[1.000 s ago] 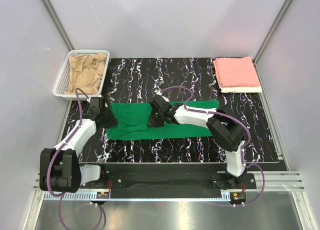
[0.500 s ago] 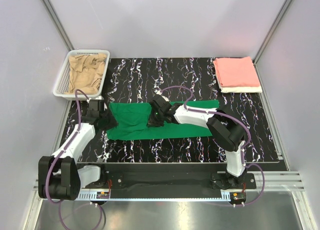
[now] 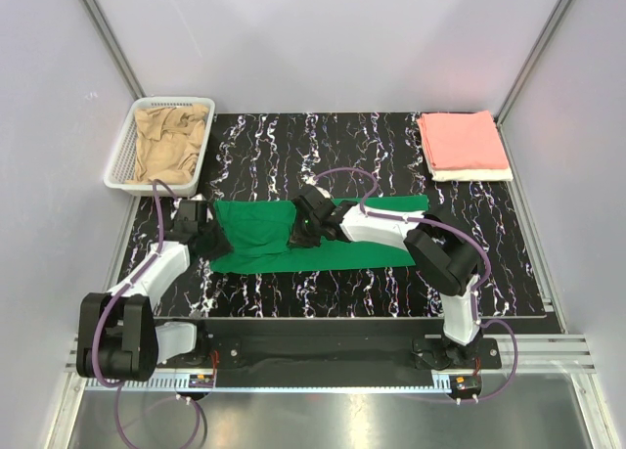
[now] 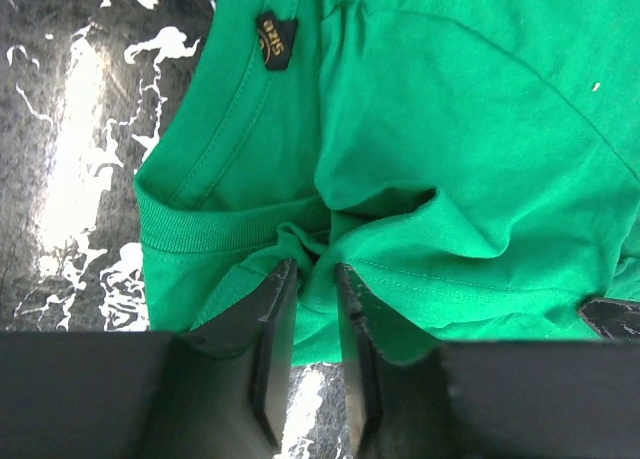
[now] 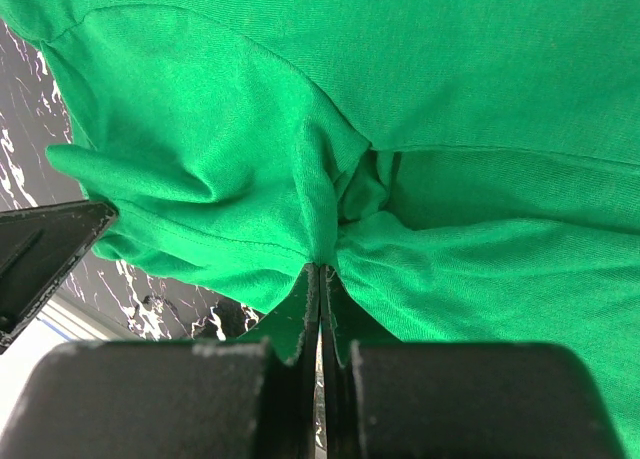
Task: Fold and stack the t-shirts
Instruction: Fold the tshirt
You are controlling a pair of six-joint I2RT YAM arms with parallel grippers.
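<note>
A black mat [image 3: 293, 146] veined with white is spread over the table, enclosed by pale grey walls. Near the front edge, at the middle of the mat, the green t-shirt [image 3: 372, 244] is laid out as a long band running left to right. Its left end, at the collar, is not yet gripped by the part-open left gripper [image 4: 315, 274]: in the left wrist view a small bunch of cloth just below the ribbed neckband is seen between the two parted dark fingers, and a black size label [image 4: 275, 27] is visible inside the neck. Near the middle of the band, a raised fold of the same shirt is clamped by the right gripper [image 5: 320, 274], whose fingers are pressed almost together. Farther back, in the far left corner, a crumpled tan t-shirt [image 3: 171, 141] is held in a white mesh basket [image 3: 125, 146]. In the far right corner, a folded pink t-shirt [image 3: 462, 141] is stacked on a white t-shirt [image 3: 474, 175].
</note>
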